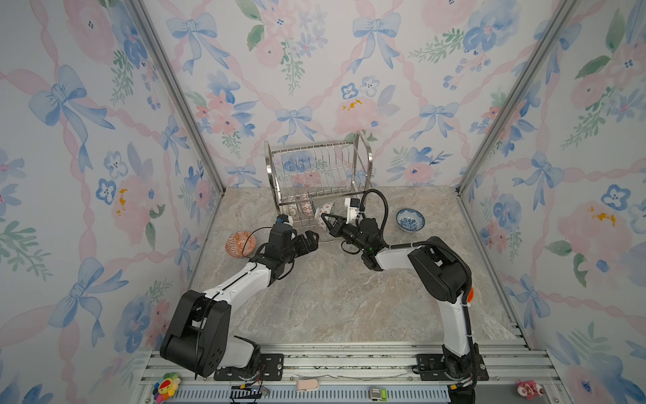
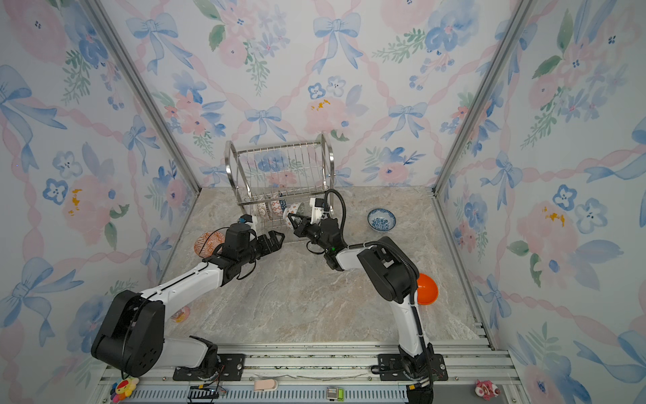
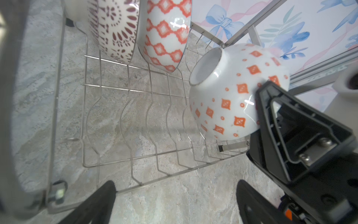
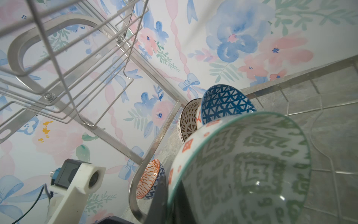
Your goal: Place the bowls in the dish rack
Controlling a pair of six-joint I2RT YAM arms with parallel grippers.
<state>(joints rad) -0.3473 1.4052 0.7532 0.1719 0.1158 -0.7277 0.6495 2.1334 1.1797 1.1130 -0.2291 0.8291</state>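
Only right wrist reveals bowl (image 4: 251, 170) interior: green.

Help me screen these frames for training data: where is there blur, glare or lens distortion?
Left wrist: near frame of the shiny steel wire dish rack blurs; glare spots on the white ceramic bowl with orange diamonds. Right wrist: that bowl's green-patterned inside looms soft, with glints. Both top views: even light, wide-angle splay.

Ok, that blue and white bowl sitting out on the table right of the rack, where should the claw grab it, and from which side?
Probably the rim of the blue and white bowl, coming straight down from above, one finger inside and one outside. It stands upright, mouth up, and its rounded sloping wall would likely slip in a side pinch.
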